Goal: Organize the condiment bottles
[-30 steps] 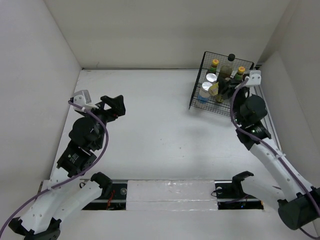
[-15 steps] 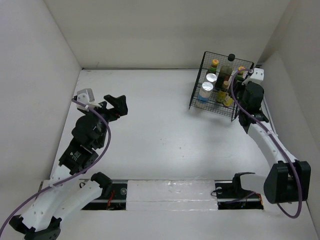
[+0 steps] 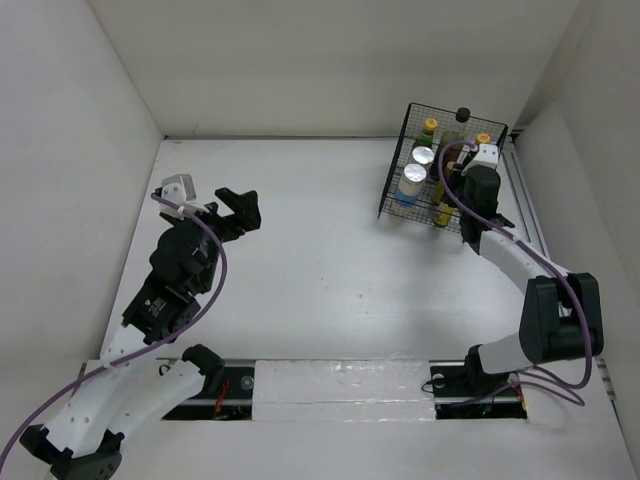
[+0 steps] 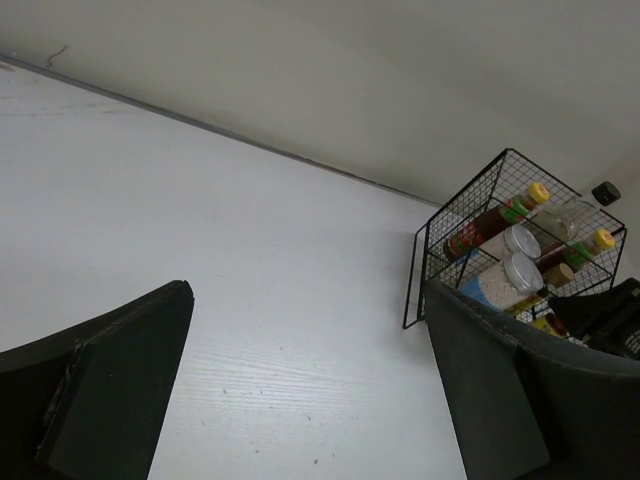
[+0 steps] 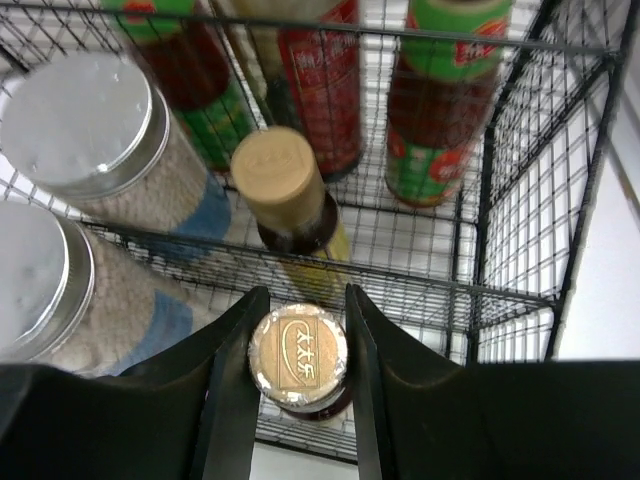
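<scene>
The condiment bottles stand in a black wire basket [image 3: 392, 203] at the back right. My right gripper [image 5: 304, 300] reaches in from above and is shut on the cork-coloured cap of a tiny yellow bottle [image 5: 298, 360]. A second tiny yellow bottle [image 5: 285, 190] stands just beyond it. Two silver-capped white-blue jars [image 5: 85, 110] fill the left side. Brown bottles with red-green labels [image 5: 440, 100] stand at the back. The top view also shows a black-capped tall bottle [image 3: 462, 114]. My left gripper [image 3: 240, 208] hangs open and empty, far to the left of the basket.
White walls enclose the table on three sides, and the basket sits close to the right wall. In the left wrist view the basket [image 4: 432, 262] shows beyond my right-hand finger [image 4: 520, 390], with bare tabletop between the fingers.
My right arm has swung left and forward over the basket, with the gripper now down among the bottles. The left gripper has opened wider and drifted slightly right.
</scene>
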Motion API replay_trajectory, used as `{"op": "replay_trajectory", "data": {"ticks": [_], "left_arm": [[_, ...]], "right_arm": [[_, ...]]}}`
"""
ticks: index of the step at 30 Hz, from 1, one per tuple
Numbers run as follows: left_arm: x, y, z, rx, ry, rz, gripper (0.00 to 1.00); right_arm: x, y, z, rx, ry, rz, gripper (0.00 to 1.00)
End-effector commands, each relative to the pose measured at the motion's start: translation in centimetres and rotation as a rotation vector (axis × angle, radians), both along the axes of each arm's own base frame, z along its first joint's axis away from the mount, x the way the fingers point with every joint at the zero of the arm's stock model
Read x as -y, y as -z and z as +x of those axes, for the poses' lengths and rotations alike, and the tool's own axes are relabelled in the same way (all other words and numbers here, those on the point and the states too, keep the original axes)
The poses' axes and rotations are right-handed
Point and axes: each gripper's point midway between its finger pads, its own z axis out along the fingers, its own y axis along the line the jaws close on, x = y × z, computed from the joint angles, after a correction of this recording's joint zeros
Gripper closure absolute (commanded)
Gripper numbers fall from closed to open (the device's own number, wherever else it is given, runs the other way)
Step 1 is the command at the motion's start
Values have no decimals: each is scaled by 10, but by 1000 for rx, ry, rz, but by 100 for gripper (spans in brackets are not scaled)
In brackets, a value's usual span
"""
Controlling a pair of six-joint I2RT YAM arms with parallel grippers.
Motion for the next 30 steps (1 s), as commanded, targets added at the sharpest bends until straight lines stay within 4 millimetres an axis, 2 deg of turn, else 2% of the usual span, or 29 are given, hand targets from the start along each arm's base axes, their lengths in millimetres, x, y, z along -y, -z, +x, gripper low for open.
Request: {"op": "replay_trajectory", "data": {"ticks": [1, 2, 5, 6, 9, 10, 11, 12, 13, 14, 15, 16, 17, 20, 21, 23, 24, 25, 26, 27, 28, 30], "left_arm": [[0, -18, -1, 44, 8, -14, 3], [0, -18, -1, 44, 8, -14, 3], [1, -15, 1, 37, 8, -9, 0], [3, -15, 1, 36, 18, -9, 0], [4, -13, 3, 29, 18, -4, 0], [6, -13, 3, 29, 28, -4, 0], [6, -11, 2, 21, 28, 1, 0], [7, -8, 4, 13, 28, 6, 0], [7, -8, 4, 13, 28, 6, 0], [7, -8, 4, 13, 28, 6, 0], [7, -8, 4, 13, 28, 6, 0], [8, -13, 3, 21, 38, 1, 0], [8, -13, 3, 21, 38, 1, 0], [8, -15, 1, 30, 48, 5, 0], [8, -15, 1, 30, 48, 5, 0], [10, -15, 1, 30, 57, 5, 0], [9, -16, -1, 42, 57, -2, 0], [9, -16, -1, 42, 57, -2, 0], [9, -16, -1, 42, 57, -2, 0], [9, -16, -1, 42, 57, -2, 0], [9, -16, -1, 42, 57, -2, 0], [9, -16, -1, 42, 57, -2, 0]], "right_arm": [[-8, -43, 21, 146, 11, 7, 81], [-11, -41, 20, 137, 11, 4, 79], [-17, -32, 21, 116, 10, -3, 66], [-16, -32, 21, 116, 19, -5, 57], [-17, -29, 17, 106, 26, -11, 43], [-15, -33, 16, 115, 35, -12, 34], [-15, -29, 14, 97, 37, -6, 29], [-19, -36, 12, 113, 28, -3, 23], [-19, -44, 12, 124, 28, -1, 14], [-17, -55, 8, 151, 37, 2, 10], [-19, -59, 5, 156, 38, 1, 6], [-24, -67, 3, 165, 28, 3, 3], [-20, -84, -2, 197, 42, 7, 2], [-32, -105, -15, 235, 16, 8, 0], [-34, -121, -23, 273, 5, 8, 0], [-52, -130, -33, 287, -57, 21, 0], [-58, -145, -41, 322, -85, 34, 0], [-67, -143, -46, 322, -121, 40, 0], [-91, -148, -54, 334, -221, 59, 0], [-105, -140, -59, 318, -277, 64, 0], [-119, -140, -64, 316, -331, 73, 0], [-164, -130, -83, 288, -522, 87, 0]]}}
